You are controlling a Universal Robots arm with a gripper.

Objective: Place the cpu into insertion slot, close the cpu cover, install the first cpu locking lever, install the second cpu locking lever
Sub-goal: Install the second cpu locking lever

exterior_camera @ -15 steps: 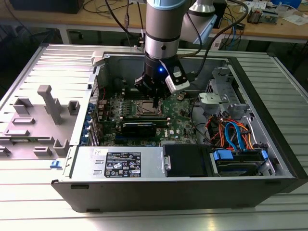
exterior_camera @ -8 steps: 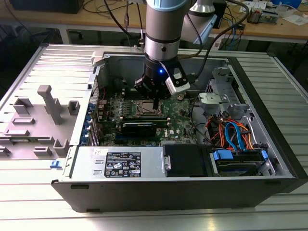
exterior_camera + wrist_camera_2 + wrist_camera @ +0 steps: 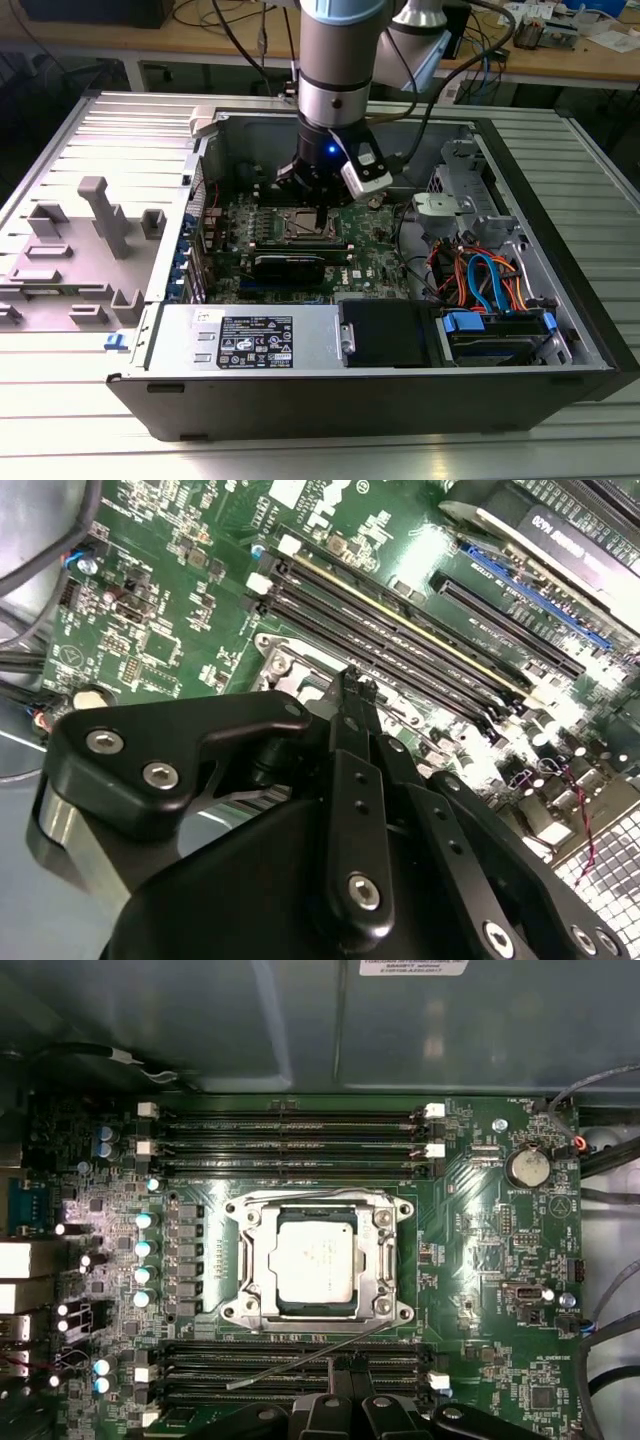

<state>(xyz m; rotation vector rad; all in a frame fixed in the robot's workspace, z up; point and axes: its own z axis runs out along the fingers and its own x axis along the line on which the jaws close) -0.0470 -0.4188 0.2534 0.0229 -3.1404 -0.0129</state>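
Little legible text on the white power-supply label [image 3: 255,341] or motherboard [image 3: 470,1250] markings.

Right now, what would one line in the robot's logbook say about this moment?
cpu: seated in insertion slot | cpu cover: closed over it | gripper: shut, empty, beside slot | a locking lever: sticking out, unlatched

The cpu [image 3: 314,1261], a flat square chip with a silver-grey metal top, lay seated level in the insertion slot [image 3: 236,1312], the square socket with a silvery rim on the green board. The cpu cover [image 3: 384,1260], a thin silvery frame plate, lay flat around the chip, which showed through its square window. A thin locking lever [image 3: 300,1361] lay slanted beside the socket, across the adjacent memory slots. In the exterior view the socket [image 3: 300,226] sat just below the arm.
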